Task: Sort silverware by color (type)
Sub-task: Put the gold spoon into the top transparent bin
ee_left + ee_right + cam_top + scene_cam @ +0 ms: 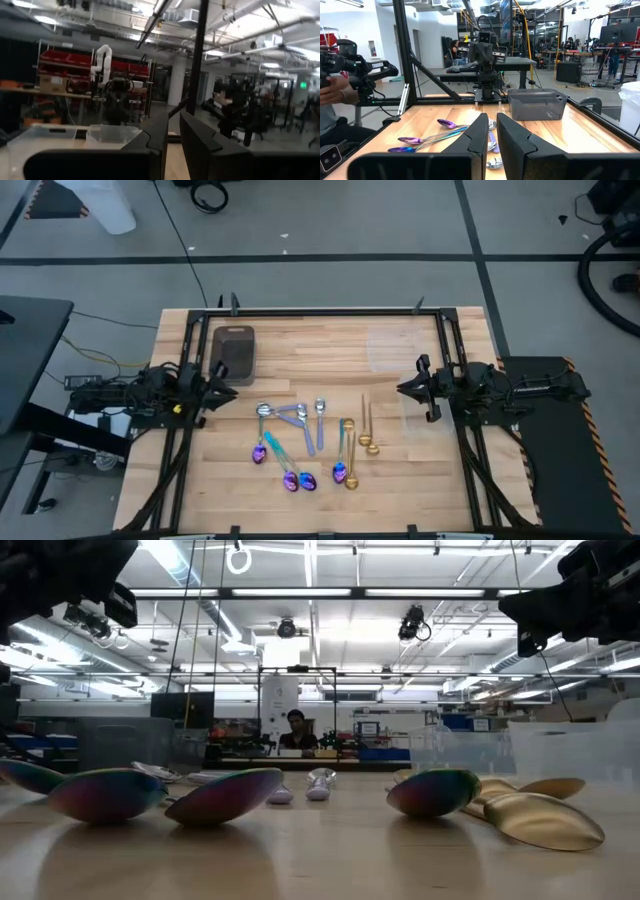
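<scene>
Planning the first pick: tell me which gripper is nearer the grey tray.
Left. The left gripper hangs right beside the grey tray, just off its near corner. The right gripper waits across the table, well away from it.

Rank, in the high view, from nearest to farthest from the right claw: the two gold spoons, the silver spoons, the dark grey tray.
From the right claw:
1. Two shiny gold spoons, beside it, table centre-right.
2. Silver spoons with lavender handles, table middle.
3. Dark grey rectangular tray, far left side.

Glossy metal spoons (300, 442); matt wood table (300, 340); clear plastic containers (395, 348).
</scene>
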